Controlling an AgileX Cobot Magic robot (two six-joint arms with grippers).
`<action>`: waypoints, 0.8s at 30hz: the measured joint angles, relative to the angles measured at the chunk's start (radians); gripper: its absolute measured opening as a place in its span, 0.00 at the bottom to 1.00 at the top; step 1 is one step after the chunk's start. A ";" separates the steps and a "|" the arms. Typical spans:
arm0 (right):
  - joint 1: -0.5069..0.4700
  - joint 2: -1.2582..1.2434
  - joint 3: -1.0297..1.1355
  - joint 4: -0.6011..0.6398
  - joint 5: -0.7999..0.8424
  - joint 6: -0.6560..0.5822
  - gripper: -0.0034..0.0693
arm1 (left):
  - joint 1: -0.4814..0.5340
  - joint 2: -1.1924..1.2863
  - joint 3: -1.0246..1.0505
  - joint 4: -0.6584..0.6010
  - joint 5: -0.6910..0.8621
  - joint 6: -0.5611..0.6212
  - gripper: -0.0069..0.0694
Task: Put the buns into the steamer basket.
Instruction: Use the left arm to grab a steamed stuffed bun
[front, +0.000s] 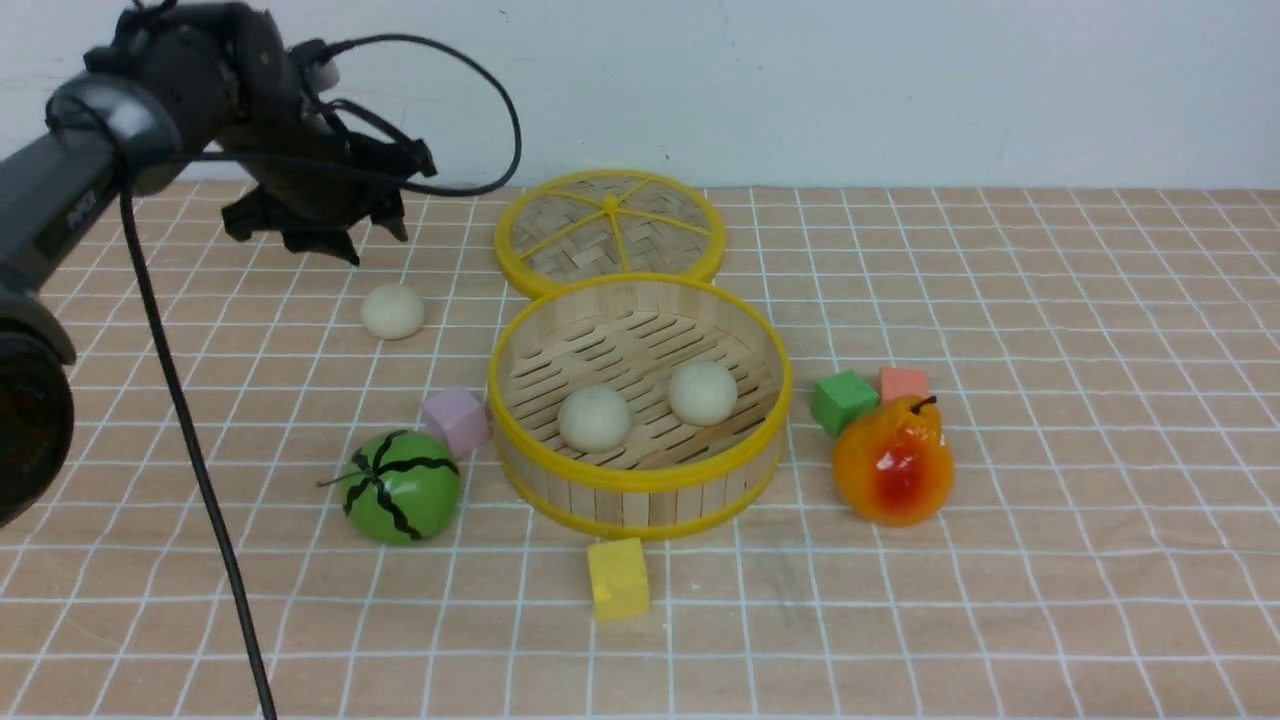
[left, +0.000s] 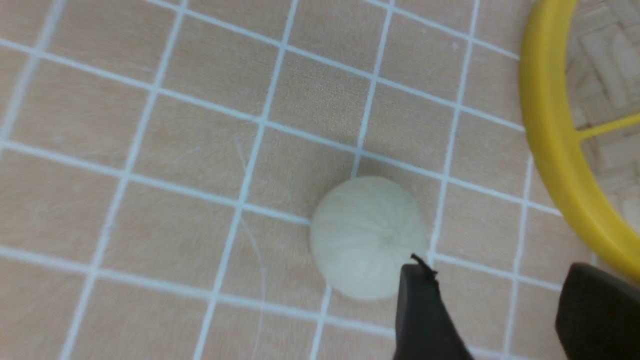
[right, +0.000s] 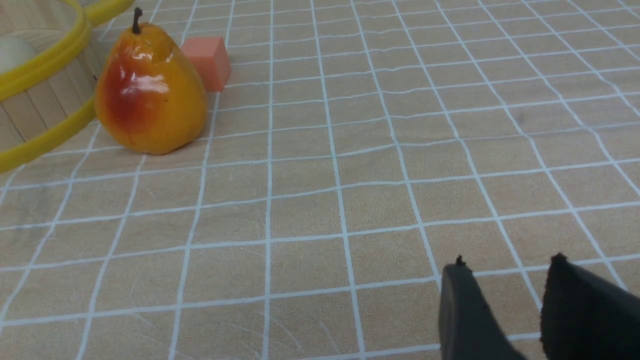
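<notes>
Poised above the loose bun (front: 392, 311), left of the steamer basket (front: 640, 495) and well apart from its wall: left gripper (front: 375, 240), jaws spread, holding nothing. From the wrist camera, not yet astride the bun, with one fingertip (left: 425, 305) overlapping its edge only.

Likely trouble from here, by judgement:
- A descent off centre, knocking the round bun into a roll over the checked cloth (front: 1000, 600), perhaps toward the lid (front: 610, 230) behind the basket.
- A carry too low, clipping the yellow rim and jolting the basket.
- A squeeze too firm, denting what looks like soft dough.

Low over the cloth on the basket's right, beyond the pear (front: 893, 465): right gripper (right: 530, 310), fingers parted by a narrow gap, empty, seen only from its own wrist camera.

Counted, largest first:
- One steamer basket.
- One lid.
- One pear.
- One melon (front: 402, 487), front-left of the basket.
- Three buns, two (front: 594, 418) (front: 702, 392) on the basket's slats and one outside.
- Four blocks:
  - green block (front: 843, 400), right of the basket
  - salmon block (front: 903, 383), right of the basket
  - pink block (front: 456, 420), against the basket's left wall
  - yellow block (front: 618, 577), just in front of the basket
</notes>
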 joint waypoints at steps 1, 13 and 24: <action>0.000 0.000 0.000 0.000 0.000 0.000 0.38 | 0.001 0.009 0.000 -0.007 -0.011 0.006 0.56; 0.000 0.000 0.000 0.000 0.000 0.000 0.38 | 0.001 0.134 -0.001 -0.026 -0.145 0.075 0.55; 0.000 0.000 0.000 0.000 0.000 0.000 0.38 | 0.002 0.134 -0.004 -0.013 -0.127 0.077 0.15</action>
